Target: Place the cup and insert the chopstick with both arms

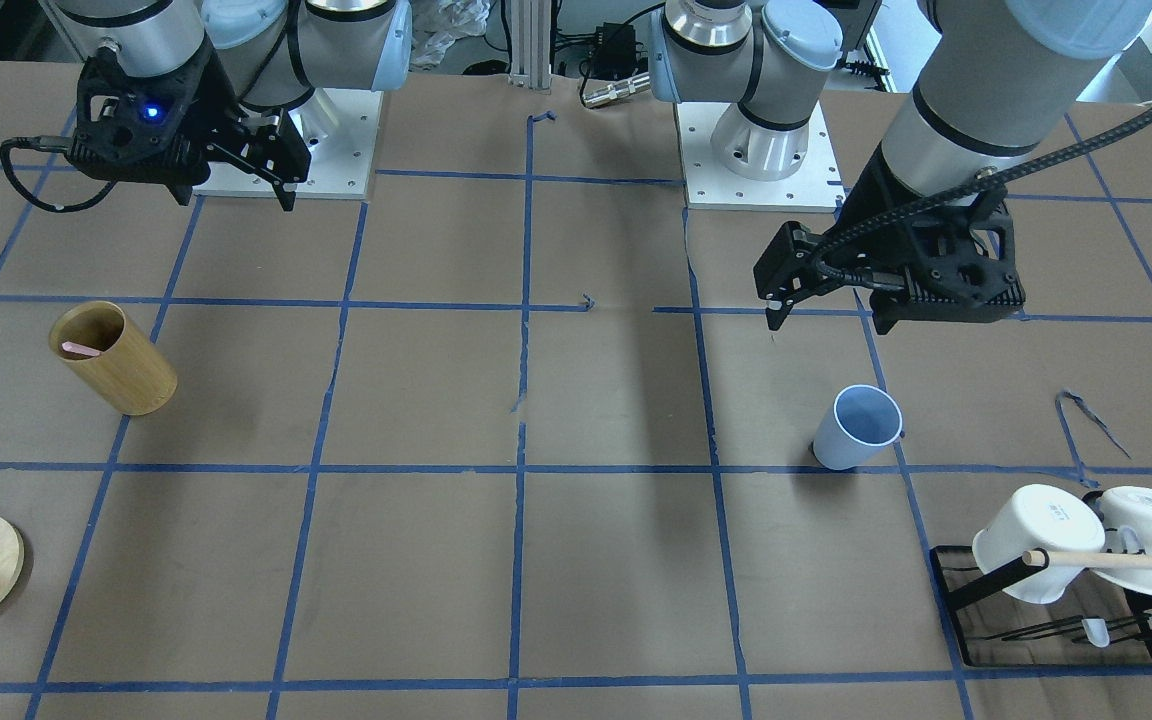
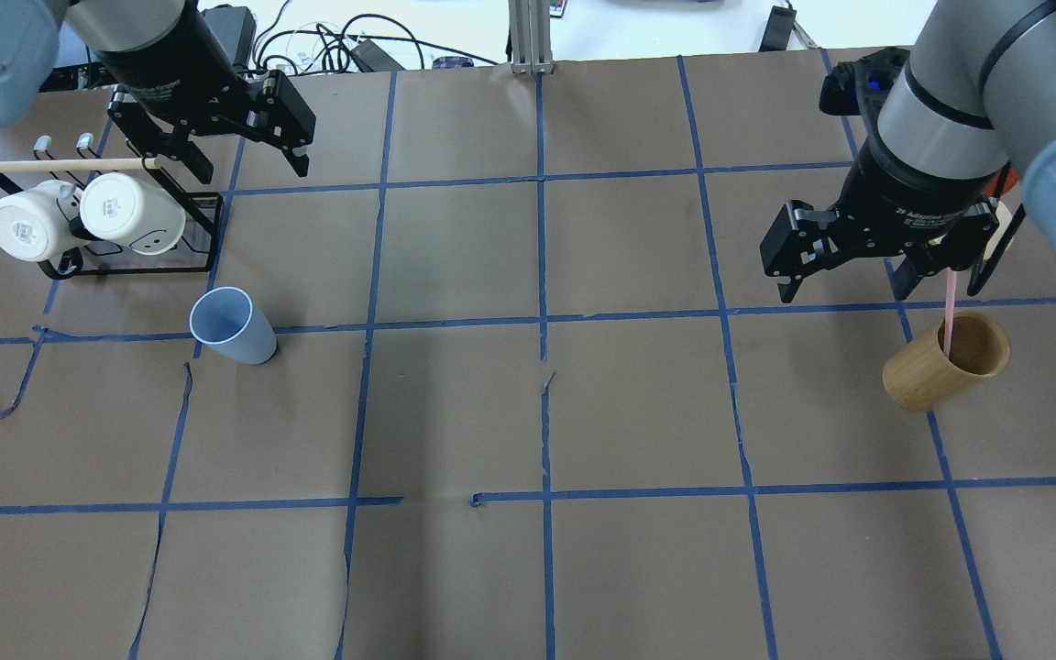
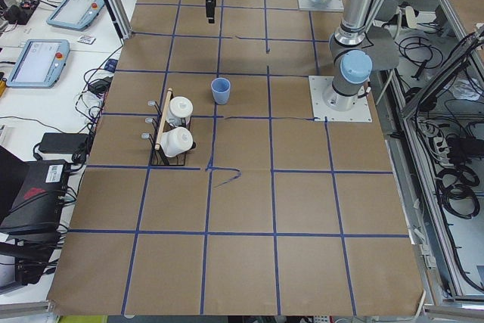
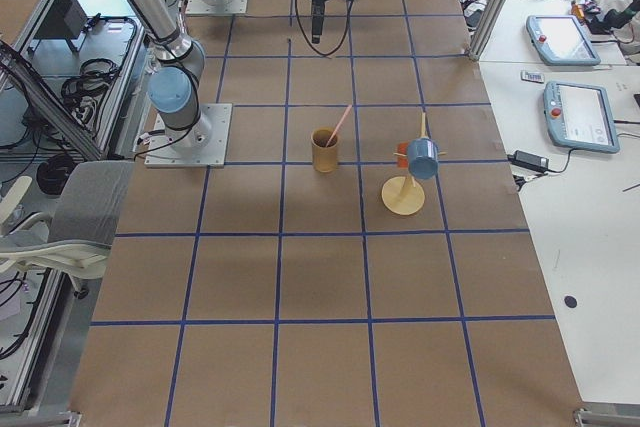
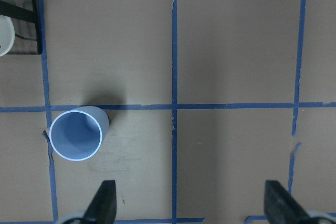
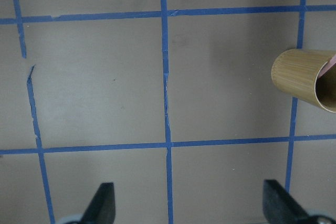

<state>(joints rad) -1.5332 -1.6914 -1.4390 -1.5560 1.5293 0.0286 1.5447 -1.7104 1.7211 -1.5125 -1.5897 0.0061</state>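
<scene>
1. Light-blue cup (image 2: pixel 233 325) is seen upright on the bench (image 2: pixel 455 412), near the mug rack (image 2: pixel 213 229); nothing is gripped yet.
2. Left pincer (image 2: pixel 248 170) is held spread and empty, raised off to one side of it; right pincer (image 2: pixel 844 291) likewise, near the bamboo holder (image 2: pixel 922 380) in which the pink chopstick (image 2: pixel 949 316) is leaned.
3. Approach is judged in hand; next, descents onto cup and chopstick are called for.

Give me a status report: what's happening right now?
Left tool and right tool open, empty. Blue cup upright, untouched. Pink chopstick in bamboo holder. No obstruction seen.
</scene>
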